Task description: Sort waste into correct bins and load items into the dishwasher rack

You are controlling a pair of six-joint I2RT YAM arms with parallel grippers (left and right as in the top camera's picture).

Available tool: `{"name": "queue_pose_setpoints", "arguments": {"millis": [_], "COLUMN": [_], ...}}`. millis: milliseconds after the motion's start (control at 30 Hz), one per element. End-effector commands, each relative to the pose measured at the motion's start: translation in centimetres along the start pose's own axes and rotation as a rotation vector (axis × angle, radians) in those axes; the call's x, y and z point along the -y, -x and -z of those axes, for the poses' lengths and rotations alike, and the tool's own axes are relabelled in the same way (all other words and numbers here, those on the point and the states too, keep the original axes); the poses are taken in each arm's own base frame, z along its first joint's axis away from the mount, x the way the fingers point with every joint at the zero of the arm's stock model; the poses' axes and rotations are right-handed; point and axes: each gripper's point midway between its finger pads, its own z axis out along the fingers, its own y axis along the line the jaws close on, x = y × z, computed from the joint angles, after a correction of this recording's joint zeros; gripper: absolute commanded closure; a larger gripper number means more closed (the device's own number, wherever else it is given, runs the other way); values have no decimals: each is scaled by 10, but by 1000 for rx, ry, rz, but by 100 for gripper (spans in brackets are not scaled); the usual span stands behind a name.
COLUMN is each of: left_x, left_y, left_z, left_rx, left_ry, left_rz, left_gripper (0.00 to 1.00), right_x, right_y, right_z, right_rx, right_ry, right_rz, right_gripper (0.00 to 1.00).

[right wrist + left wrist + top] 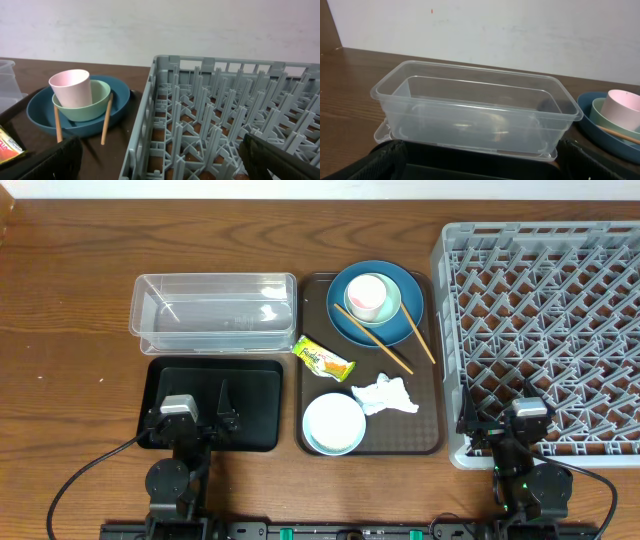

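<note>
Both hands released and idle at the near edge of the bench (70,330) – the left hand (190,412) spread wide over the black tray (255,385), the right hand (508,428) spread wide at the near-left corner of the dishwasher rack (540,320). Nothing appears sorted or loaded yet, and both bins look bare. The waste lies on the brown serving tray (420,415) between them: the snack wrapper (323,360) across its left rim, just near of the clear tub (215,277), and the crumpled tissue (388,396) beside the white and light-blue bowl (334,423). A sound opening would probably be the wrapper with the left hand, which is closer. It is flat and slippery-looking, so come straight down and pinch across its narrow width. The chopsticks (380,346) rest slanting across the dark blue plate (400,332) – they likely should come off before the pink cup (367,296), mint bowl (392,306) or plate is lifted, or they may roll. The count: one rack, one tub, one black tray, one serving tray, one plate, two bowls, one cup, two chopsticks, one tissue, one wrapper. No rice grains can be made out.
</note>
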Motion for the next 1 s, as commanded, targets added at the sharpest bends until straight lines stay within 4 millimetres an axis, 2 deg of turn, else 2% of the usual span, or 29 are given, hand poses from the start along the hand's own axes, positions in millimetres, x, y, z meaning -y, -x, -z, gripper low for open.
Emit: {"name": "queue_pose_setpoints", "arguments": {"millis": [0, 267, 433, 500, 633, 800, 967], "left_x": [-4, -1, 37, 41, 44, 59, 66], "left_y": [-18, -16, -12, -8, 9, 36, 54], "left_z": [-1, -1, 7, 11, 24, 45, 54], "left_rx": [-52, -49, -81, -102, -137, -193, -328], "left_ry": [15, 0, -216, -232, -229, -288, -291], "left_rz": [-9, -1, 13, 54, 129, 137, 156], "left_gripper": [2, 2, 2, 2, 2, 2, 2], "right_x": [-1, -1, -1, -1, -1, -1, -1], "right_y": [-1, -1, -1, -1, -1, -1, -1], "right_z": [0, 0, 0, 0, 0, 0, 0], "right_rx": [-1, -1, -1, -1, -1, -1, -1], "right_ry": [3, 3, 3, 3, 3, 3, 3], "right_rz": [5, 5, 5, 5, 5, 5, 5], "right_gripper": [1, 1, 1, 1, 1, 1, 1]}}
